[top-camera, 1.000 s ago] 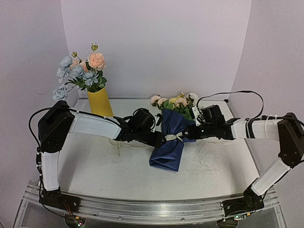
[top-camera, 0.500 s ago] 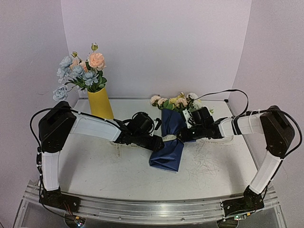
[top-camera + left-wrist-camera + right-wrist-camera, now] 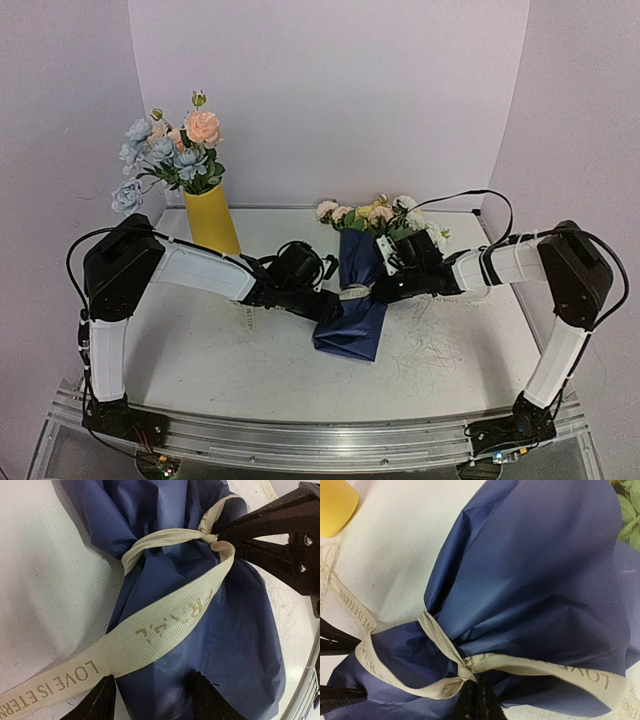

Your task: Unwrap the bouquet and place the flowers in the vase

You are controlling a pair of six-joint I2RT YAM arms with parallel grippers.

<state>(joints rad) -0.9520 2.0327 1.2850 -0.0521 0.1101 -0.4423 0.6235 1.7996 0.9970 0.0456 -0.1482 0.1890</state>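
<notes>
Bouquet (image 3: 350, 335): lies on the table (image 3: 250, 370) between your two arms, flower heads toward the back wall. The blue paper is on and the cream ribbon (image 3: 165, 630) is tied round its waist.
Right gripper (image 3: 220, 537): pincer together, clamped on the ribbon right at the knot (image 3: 207, 527).
Left gripper (image 3: 155, 700): fingers (image 3: 102, 702) stand apart on either side of the wrap's stem end, with paper filling the gap. It reads as a hold on the bundle.
Ribbon tail: one long printed length runs loose from the knot, across the paper and just beside your left fingertip.
Step in hand: loosening the tie, by my judgement. Nothing is unwrapped yet.
Method: confirm you have a loose loop or end, not the band itself, or a pull will only tighten it. Draw it away from the knot, low along the table. Keep the left hold firm and below the band so it does not trap the ribbon.
Risk: thin paper may tear, and the bundle may slide with the pull.
Wrap, contents: the flowers (image 3: 375, 213) show white, yellow and pink heads with leaves at the open end. Stems are hidden.
Vase (image 3: 212, 215): upright at the back left, well apart from the bouquet.
Vase, contents: pale blue and peach blooms (image 3: 175, 150) already crowd its mouth, so expect a tight fit.
</notes>
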